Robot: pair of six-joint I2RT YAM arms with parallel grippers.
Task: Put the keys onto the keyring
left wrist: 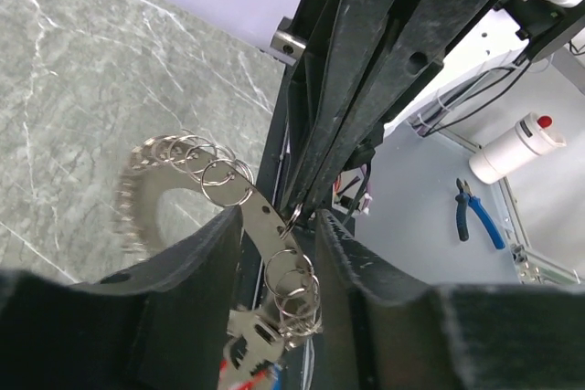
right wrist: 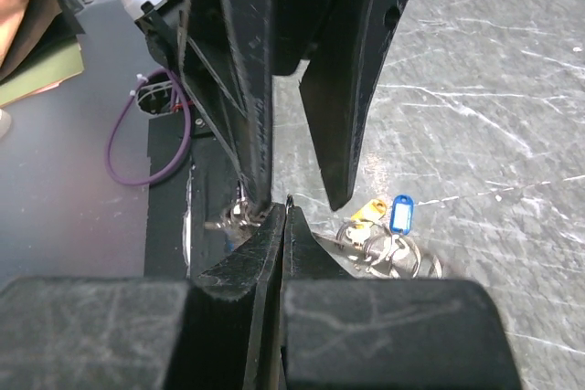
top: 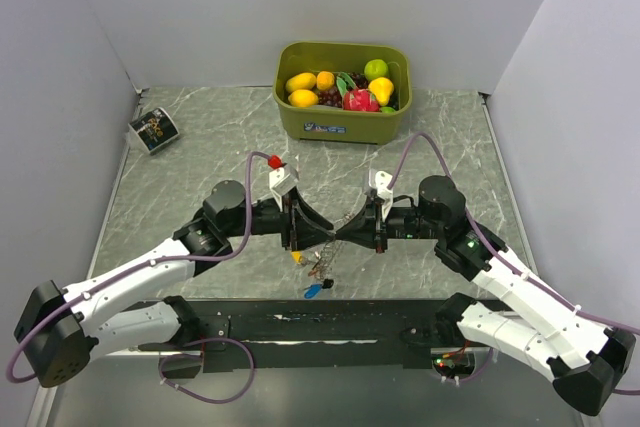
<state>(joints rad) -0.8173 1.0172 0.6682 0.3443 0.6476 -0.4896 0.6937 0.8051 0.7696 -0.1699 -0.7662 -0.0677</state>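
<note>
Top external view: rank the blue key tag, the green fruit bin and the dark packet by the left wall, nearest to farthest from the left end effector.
Measured from the left end effector at mid-table:
1. blue key tag, hanging just below it, toward the arm bases.
2. green fruit bin, at the back, centre.
3. dark packet, far left, beside the wall.

Dead centre's a no-go: the left tool (top: 322, 230) and right tool (top: 350, 228) sit tip to tip above the counter (top: 200, 172), with the keyring (left wrist: 263, 218) and keys (right wrist: 400, 213) dangling just under them toward 6 o'clock. A green bin (top: 340, 128) walls off 12 and a little packet (top: 155, 130) sits at 10. There's open counter between tools and bin, widest at 11 and 1 to 2.
</note>
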